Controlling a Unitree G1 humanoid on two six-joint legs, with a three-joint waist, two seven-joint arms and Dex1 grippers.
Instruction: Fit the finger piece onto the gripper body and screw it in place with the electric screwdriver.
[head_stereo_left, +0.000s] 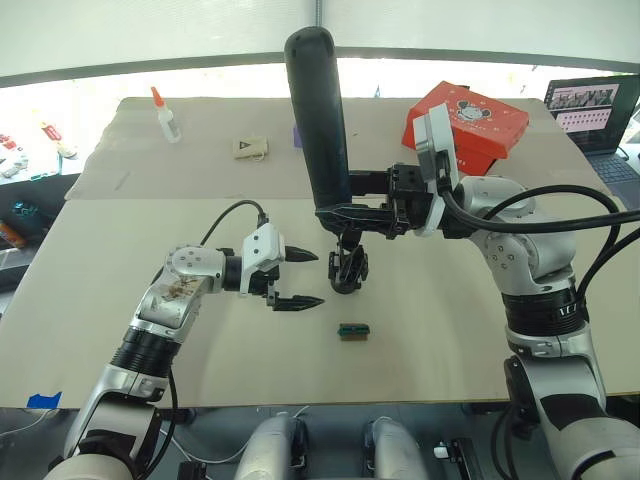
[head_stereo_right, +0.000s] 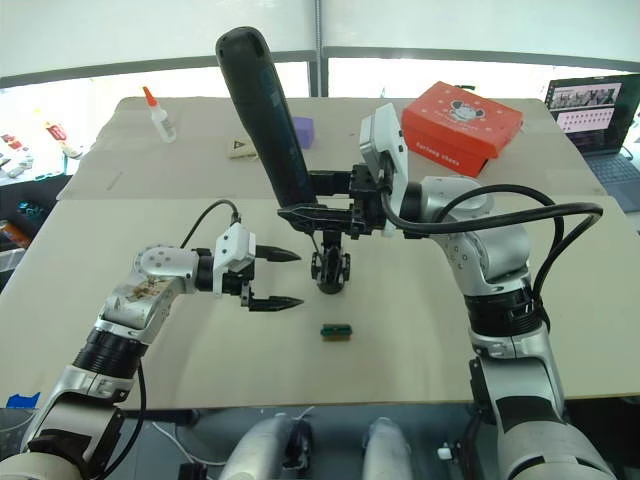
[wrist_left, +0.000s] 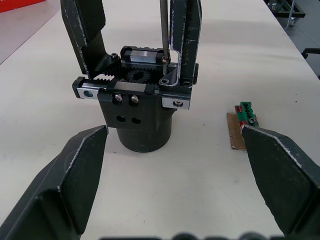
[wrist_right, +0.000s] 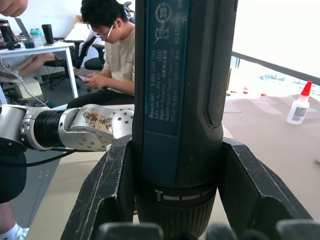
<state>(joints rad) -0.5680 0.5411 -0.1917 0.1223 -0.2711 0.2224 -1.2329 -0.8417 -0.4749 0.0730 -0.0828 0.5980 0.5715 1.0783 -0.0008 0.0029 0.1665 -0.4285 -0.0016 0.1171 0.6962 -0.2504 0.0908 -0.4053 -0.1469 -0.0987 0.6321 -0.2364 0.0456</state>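
The right gripper (head_stereo_left: 345, 213) clamps the electric screwdriver (head_stereo_left: 318, 115) upright, its bit down on the gripper body (wrist_left: 142, 107), which stands mid-table with the finger piece (wrist_left: 184, 40) fitted. The left gripper (head_stereo_left: 297, 277) hovers just beside it, jaws wide and empty. A small green-topped block (head_stereo_left: 353, 331) lies near. On the cardboard-covered table (head_stereo_left: 150, 300) sit a red box (head_stereo_left: 470, 120), closed, and a glue bottle (head_stereo_left: 166, 116). A person (wrist_right: 115, 47) sits behind.

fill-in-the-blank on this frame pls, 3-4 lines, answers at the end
1. The right pincer is shut on the ____.
2. The electric screwdriver has its metal bit pointing down onto the ____.
3. The left pincer is ____, holding nothing.
4. The small green-topped block lies on the ____.

Missing words: electric screwdriver; gripper body; open; table
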